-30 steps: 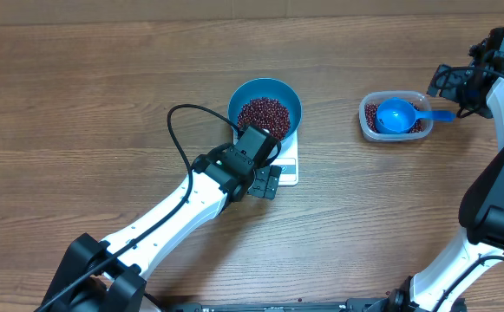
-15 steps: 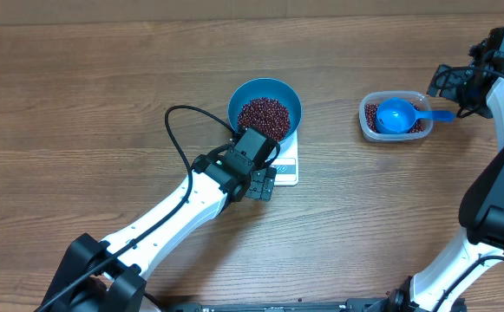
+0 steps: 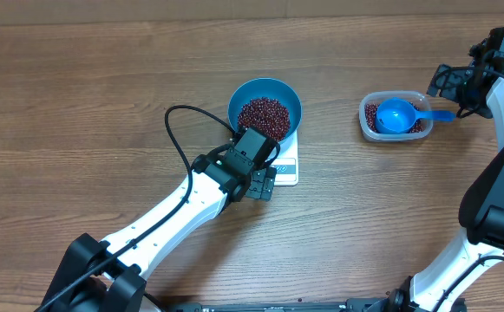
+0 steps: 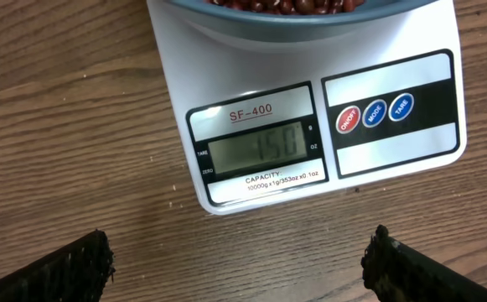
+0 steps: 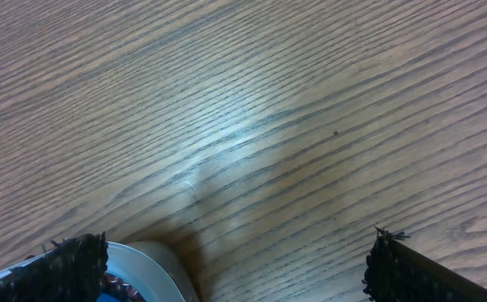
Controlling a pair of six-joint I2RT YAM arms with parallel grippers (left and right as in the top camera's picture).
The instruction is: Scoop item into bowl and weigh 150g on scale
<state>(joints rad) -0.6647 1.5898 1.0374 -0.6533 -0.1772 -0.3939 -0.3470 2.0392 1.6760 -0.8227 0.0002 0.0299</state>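
Overhead: the left gripper [image 3: 260,184] has drawn slightly back from a second ago and hovers at the front edge of the white scale [image 3: 288,165]. The blue bowl [image 3: 265,87] of beans [image 3: 263,117] and the arm hide most of the scale. The blue scoop [image 3: 396,115] lies in the clear tub [image 3: 366,121], handle pointing at the right gripper [image 3: 447,85].

Left wrist: fingers [image 4: 67,268] are spread wide, holding nothing. The scale's display [image 4: 268,151] faces the camera and reads 150. The bowl is cut off at the top.

Right wrist: jaws are wide apart over the wooden table [image 5: 268,109], and only the tub's corner shows, with some beans and a bit of the scoop inside.
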